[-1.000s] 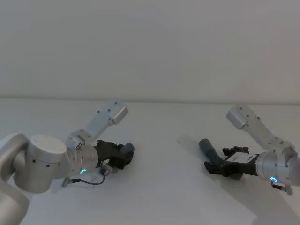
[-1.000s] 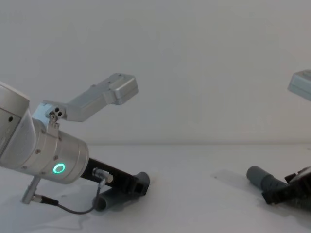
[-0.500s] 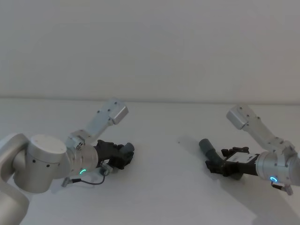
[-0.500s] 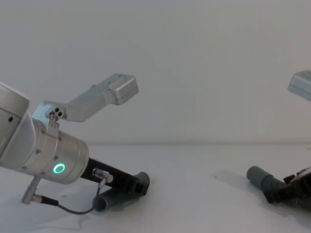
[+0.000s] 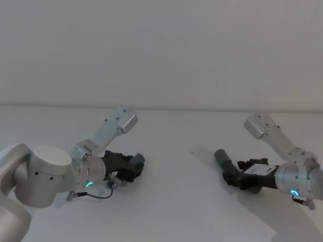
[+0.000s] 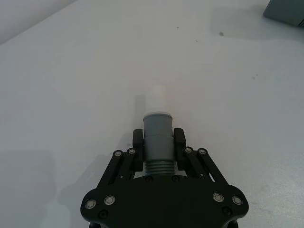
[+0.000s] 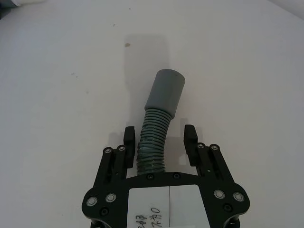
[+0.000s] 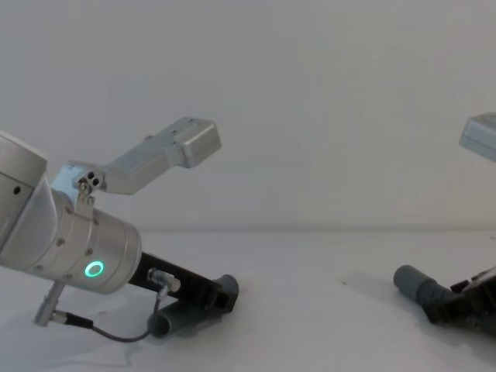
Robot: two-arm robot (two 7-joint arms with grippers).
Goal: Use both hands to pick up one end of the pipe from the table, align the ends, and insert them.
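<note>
Left gripper (image 6: 158,139) sits low on the left side of the white table (image 5: 171,206), clamped on the short tube (image 6: 157,127), one finger pressed to each side, the smooth collar end poking out past the fingertips. The tube looks to be touching the table, hard to confirm. Right gripper (image 7: 159,136) is low at the right side, jaws spread and straddling the corrugated hose (image 7: 152,152), with a gap at one finger. The hose lies on the table, its cuff (image 7: 165,90) beyond the fingertips. The two pieces are well apart.
</note>
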